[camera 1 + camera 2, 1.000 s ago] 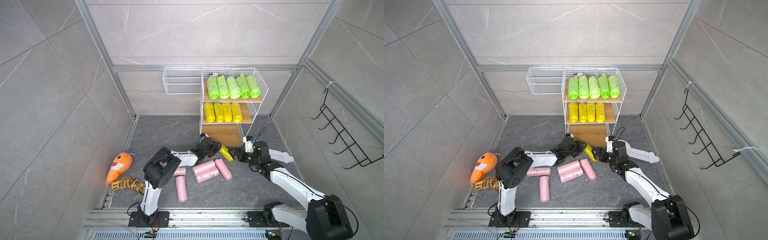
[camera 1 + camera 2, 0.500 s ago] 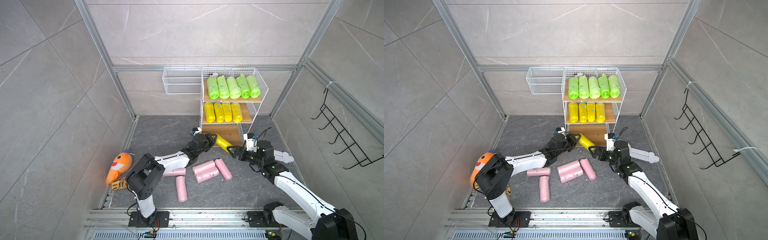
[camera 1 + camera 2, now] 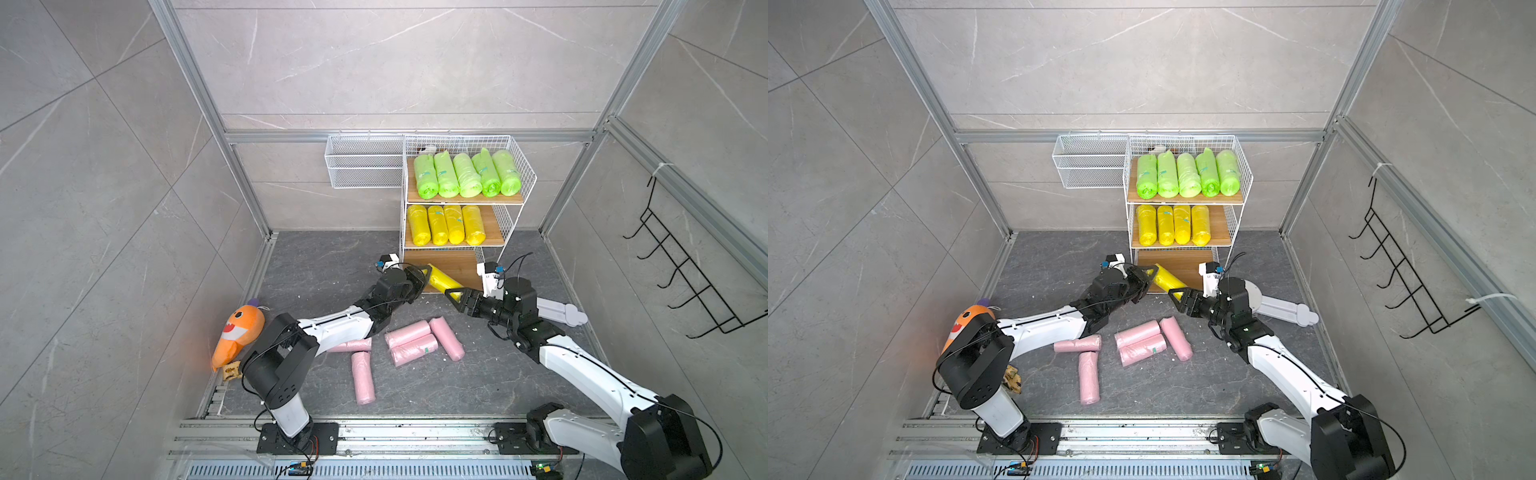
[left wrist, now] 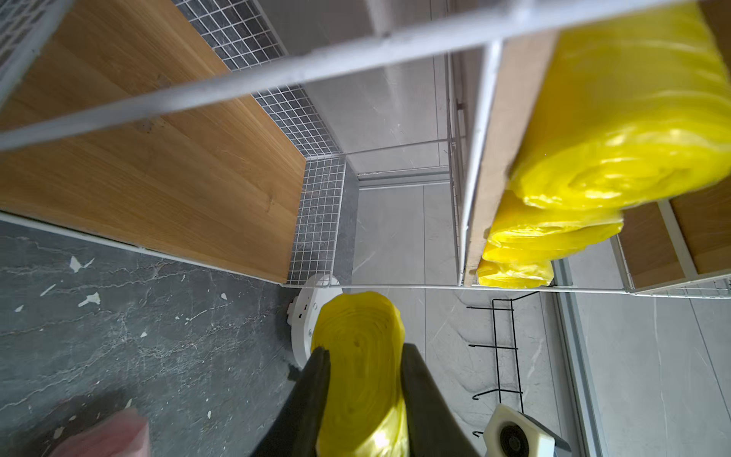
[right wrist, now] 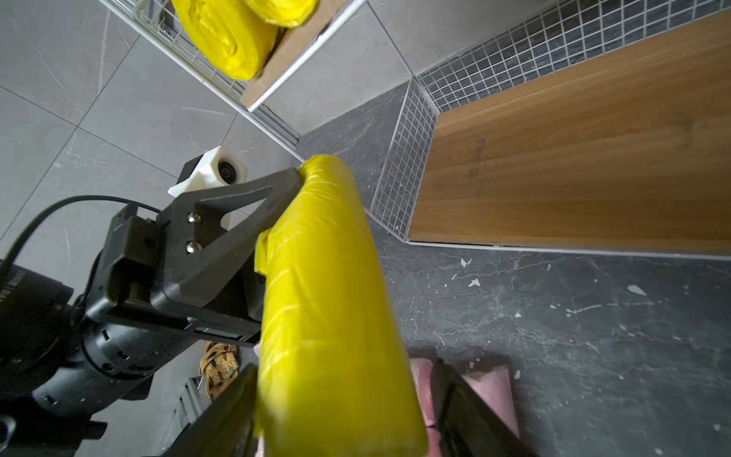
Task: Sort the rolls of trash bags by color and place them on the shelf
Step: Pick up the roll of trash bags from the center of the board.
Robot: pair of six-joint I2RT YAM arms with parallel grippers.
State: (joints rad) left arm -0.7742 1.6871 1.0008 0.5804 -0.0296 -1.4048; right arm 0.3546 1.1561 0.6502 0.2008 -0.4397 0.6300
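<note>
**Handover of the fifth yellow roll, before the shelf [image 3: 524, 174].** Left to right: the left gripper [image 3: 424, 276] is clamped tight on one end of the yellow roll [image 3: 442, 281]. The roll hangs clear of the floor just in front of the shelf's bottom tier [image 3: 451, 259]. The right gripper [image 3: 455, 300] straddles the roll's other end.

A second ago the roll was lower, nearer the pink rolls [image 3: 411, 338] and farther from the shelf. The right gripper then stood off from it with its jaws wider. Since then the left arm has carried the roll up toward the shelf front, and the right jaws have narrowed about the free end. In the right wrist view the right fingers [image 5: 229, 415] are apart, with a gap showing on one side of the roll, so that grip is judged not yet made. The step in hand appears to be a transfer to the arm better placed for the middle tier.

**Containers.**
- The wire basket [image 3: 361, 166], mounted just left of the shelf's top tier, shows no contents.
- The top tier holds five green rolls [image 3: 467, 174] side by side.
- The middle tier holds four yellow rolls [image 3: 444, 224], with bare board at its right end.
- The bottom tier is bare board.
- Five pink rolls lie on the floor in front of the shelf, unsorted.
</note>
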